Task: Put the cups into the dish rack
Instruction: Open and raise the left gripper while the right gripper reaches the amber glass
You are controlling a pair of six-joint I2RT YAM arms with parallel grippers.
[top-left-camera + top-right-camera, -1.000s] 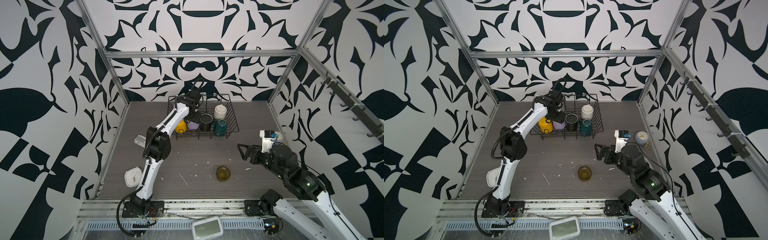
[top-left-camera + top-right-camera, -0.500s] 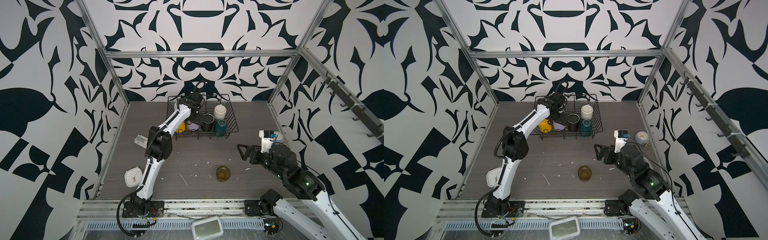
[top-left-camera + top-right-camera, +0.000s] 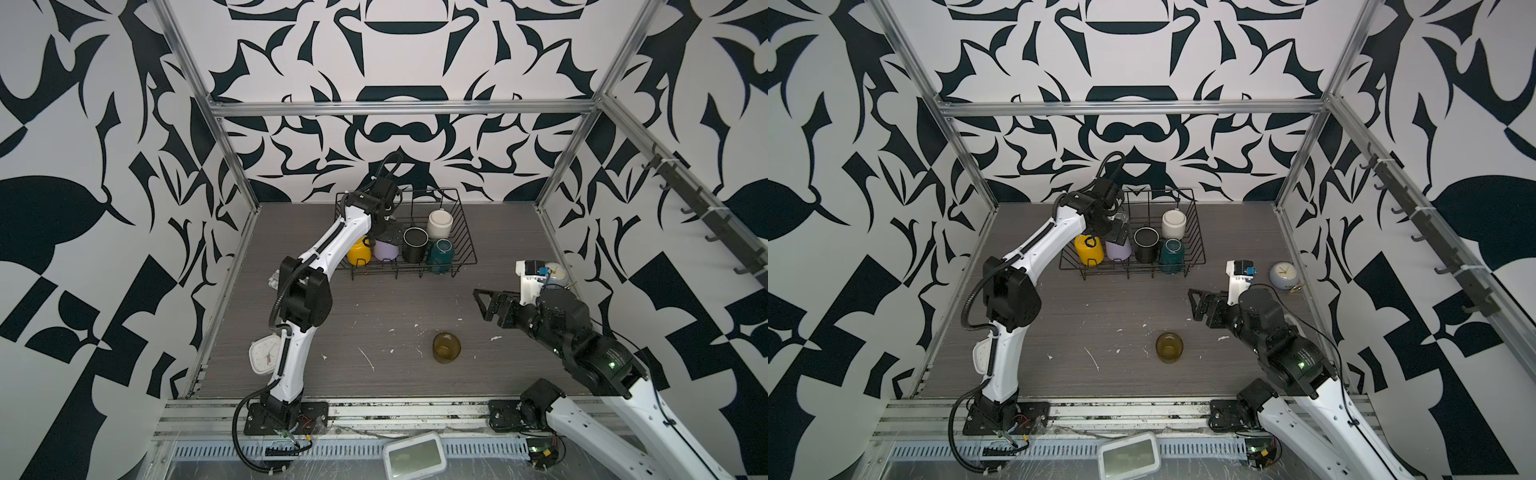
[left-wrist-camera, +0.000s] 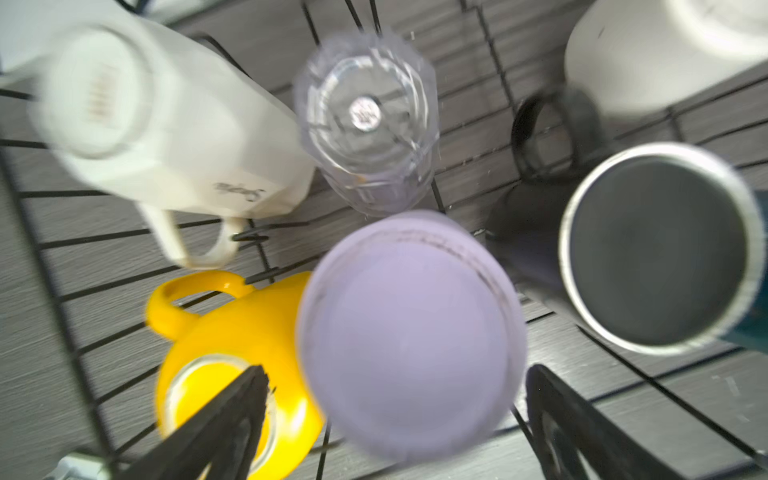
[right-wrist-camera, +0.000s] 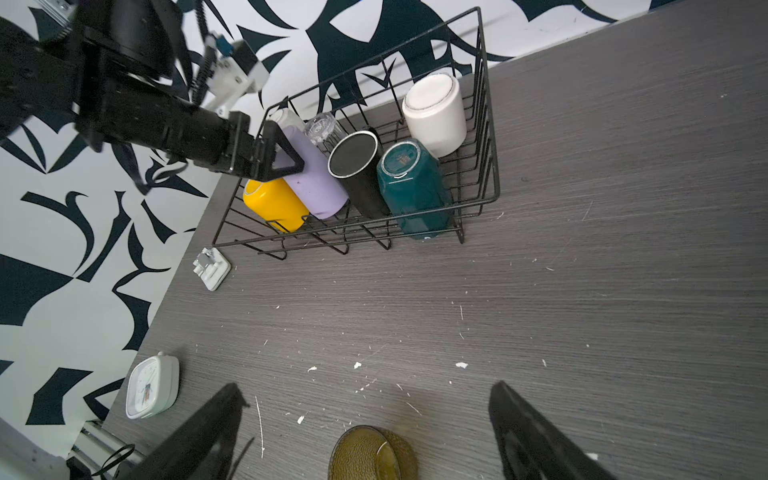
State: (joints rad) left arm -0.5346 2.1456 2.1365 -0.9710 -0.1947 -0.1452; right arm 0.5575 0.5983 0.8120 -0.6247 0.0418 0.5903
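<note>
The amber glass (image 3: pixel 446 347) stands upright, mouth up, alone on the table (image 3: pixel 374 307), well apart from the dish rack (image 3: pixel 464 232) that holds the other cups (image 3: pixel 414 245). The right arm (image 3: pixel 552 324) is plainly the nearer. Its jaws stand wide and empty, and in the right wrist view the glass (image 5: pixel 372 453) lies between them, lower down. With the glass's long axis vertical, a side grasp probably calls for a descent. The left arm (image 3: pixel 328 249) reaches into the rack, its jaws wide on either side of the lilac tumbler (image 4: pixel 409 332), gripping nothing.
</note>
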